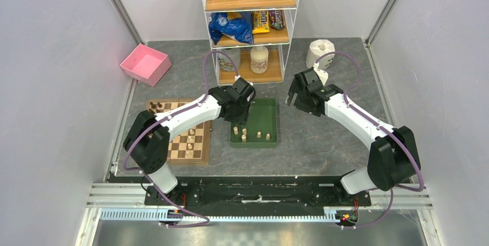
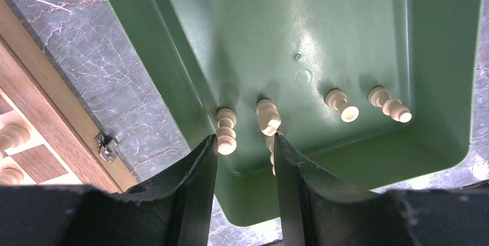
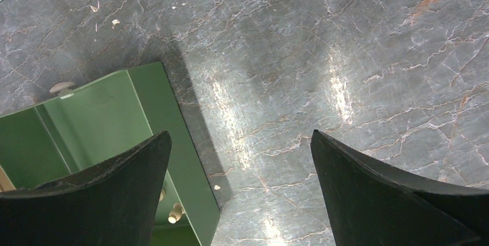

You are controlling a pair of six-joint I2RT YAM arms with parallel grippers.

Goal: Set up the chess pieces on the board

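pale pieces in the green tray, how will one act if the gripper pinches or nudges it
Probably stiff and light: the pieces look like small turned wood. Upright on wide, flat bases, one would likely slide on the glossy tray if nudged. The curved, ridged body may slip from the left gripper unless pinched squarely.

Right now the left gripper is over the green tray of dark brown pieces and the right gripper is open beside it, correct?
Not quite: the left wrist view shows the pieces in the green tray are pale cream, not dark brown. The left gripper is over it and the right gripper open beside it.
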